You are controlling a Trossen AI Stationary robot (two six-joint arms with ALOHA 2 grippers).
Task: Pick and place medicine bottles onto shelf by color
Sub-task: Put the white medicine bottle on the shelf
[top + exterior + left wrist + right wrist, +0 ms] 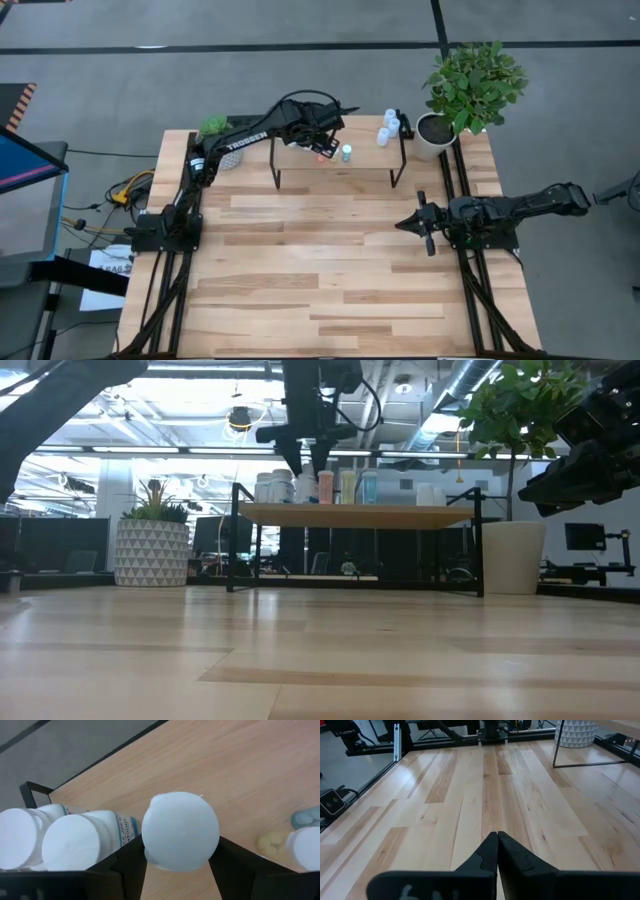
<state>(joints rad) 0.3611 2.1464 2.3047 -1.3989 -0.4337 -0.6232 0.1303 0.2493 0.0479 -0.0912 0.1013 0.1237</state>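
Observation:
The light-wood shelf (340,168) stands at the table's far side. My left gripper (322,133) reaches over it from above and is part open around a white bottle (180,830), which stands in the row on the shelf (305,487). Two more white bottles (75,842) stand beside it. Orange-red (325,487), yellow (347,487) and green-capped (369,487) bottles stand on its other side. White bottles (386,130) stand at the shelf's right end. My right gripper (403,224) is shut and empty, low over the table's right side. My left gripper has the white bottle between its two fingers (127,860), one on each side of the body (150,857) just below the cap. The fingers point down from above. The bottle is upright, and in the low view its base looks level with the shelf top.
A leafy plant in a white pot (435,130) stands right of the shelf, and a small patterned pot (150,550) stands left of it. The wide tabletop (320,270) lies bare in front of the shelf. The shelf's black legs (277,165) stand at its corners.

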